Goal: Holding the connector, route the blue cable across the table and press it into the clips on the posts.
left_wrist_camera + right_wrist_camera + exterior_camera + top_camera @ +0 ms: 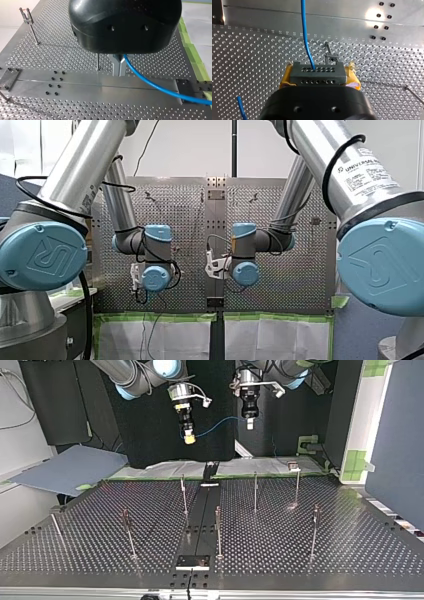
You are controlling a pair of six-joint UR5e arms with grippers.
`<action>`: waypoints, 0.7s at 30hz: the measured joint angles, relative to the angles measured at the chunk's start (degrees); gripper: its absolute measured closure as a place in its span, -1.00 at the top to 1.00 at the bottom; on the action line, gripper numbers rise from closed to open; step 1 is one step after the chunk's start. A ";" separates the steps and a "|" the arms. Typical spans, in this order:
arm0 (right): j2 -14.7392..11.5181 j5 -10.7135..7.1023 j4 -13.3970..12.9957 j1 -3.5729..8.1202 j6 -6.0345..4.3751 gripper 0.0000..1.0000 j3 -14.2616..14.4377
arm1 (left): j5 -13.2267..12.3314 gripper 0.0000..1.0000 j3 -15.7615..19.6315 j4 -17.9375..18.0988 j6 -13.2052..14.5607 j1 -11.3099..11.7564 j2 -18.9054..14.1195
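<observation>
My right gripper (pixel 319 72) clamps the connector (pixel 317 76) between yellow pads (pixel 285 80); my left gripper (pixel 119 72) seems pinched on the cable (pixel 155 86), one on either side of the table's (pixel 62 50) middle strip. A loose left grip could let the cable slip past the clips (pixel 26 13).

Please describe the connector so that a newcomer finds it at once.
Start at my right gripper, raised above the perforated table. Between its yellow pads sits the connector: a grey block with two rows of holes, the blue cable entering one hole.
</observation>
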State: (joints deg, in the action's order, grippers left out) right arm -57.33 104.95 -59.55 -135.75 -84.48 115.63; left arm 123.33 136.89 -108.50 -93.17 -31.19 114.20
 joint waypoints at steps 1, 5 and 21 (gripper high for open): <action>-0.01 0.00 0.06 0.00 0.00 -1.00 0.00 | -0.02 -1.00 -0.08 -0.17 -0.02 0.04 0.14; -0.01 0.00 0.18 0.00 0.00 -1.00 0.00 | -0.05 -1.00 -0.27 -1.23 -0.06 0.12 0.57; -0.03 0.00 0.22 0.00 0.00 -1.00 0.00 | -0.06 -1.00 -0.32 -1.64 -0.08 0.14 0.70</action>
State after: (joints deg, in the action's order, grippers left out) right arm -57.36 104.95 -59.33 -135.75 -84.48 115.63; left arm 123.26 136.56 -110.14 -93.25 -31.05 114.90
